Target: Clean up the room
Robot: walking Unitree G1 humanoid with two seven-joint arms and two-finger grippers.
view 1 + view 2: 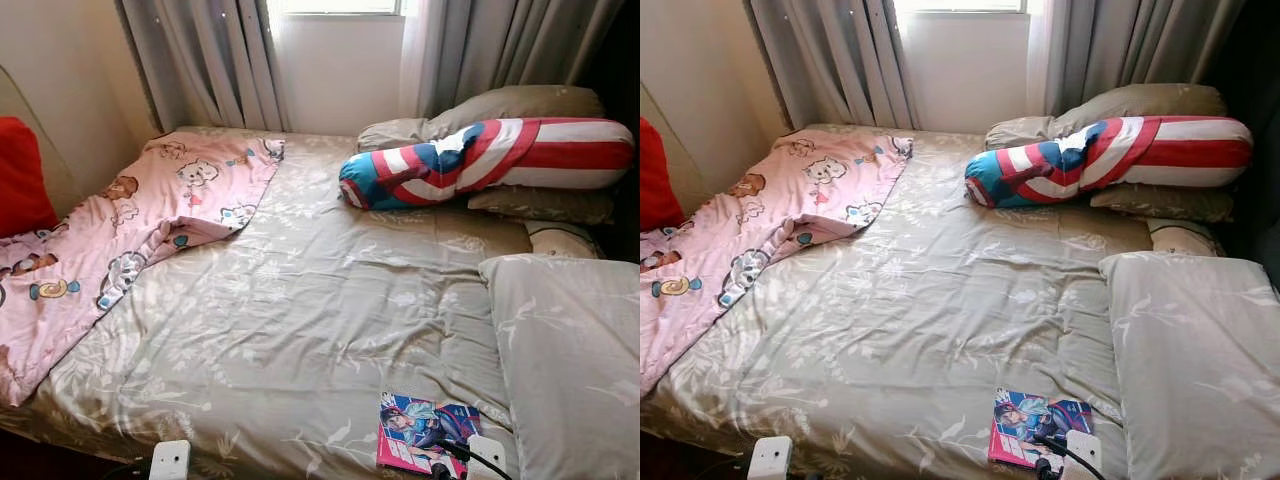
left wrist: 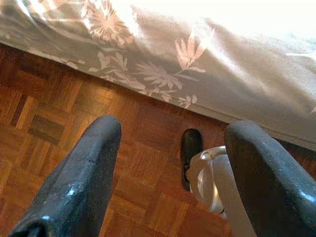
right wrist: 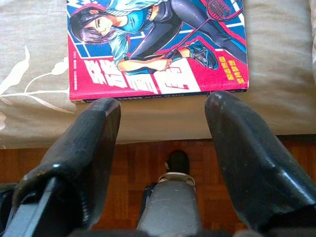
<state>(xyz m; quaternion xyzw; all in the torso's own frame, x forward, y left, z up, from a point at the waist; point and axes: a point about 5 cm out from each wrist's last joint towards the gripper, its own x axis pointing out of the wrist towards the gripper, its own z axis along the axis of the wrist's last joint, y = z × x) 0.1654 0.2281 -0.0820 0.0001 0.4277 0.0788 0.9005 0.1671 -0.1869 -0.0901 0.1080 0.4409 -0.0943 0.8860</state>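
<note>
Bed [image 1: 300,330] occupies most of the head views, covered by a grey-beige floral spread that hangs over the near edge toward a parquet floor [image 2: 59,123]. Grey curtains [image 1: 210,60] and a bright window stand behind the far end of the bed.

Pink cartoon-print blanket [image 1: 130,230] lies across the left side of the bed, one corner folded toward the middle. Large grey pillow [image 1: 570,360] rests at the near right; further pillows [image 1: 500,110] are stacked at the far right. Red, white and blue striped bolster [image 1: 480,160] lies across those far pillows. A red cushion [image 1: 20,175] shows at the left edge of the frame.

Comic book [image 1: 420,432] with a red-bordered cover lies flat on the spread at the near edge of the bed, just left of the large grey pillow.

Right claw [image 3: 163,123] hovers just short of the bed edge, directly in line with the comic book; its fingers [image 3: 89,148] are spread apart and grasp nothing. Left claw [image 2: 173,148] is held low beside the bed over the floor, fingers [image 2: 84,168] likewise spread and empty.
</note>
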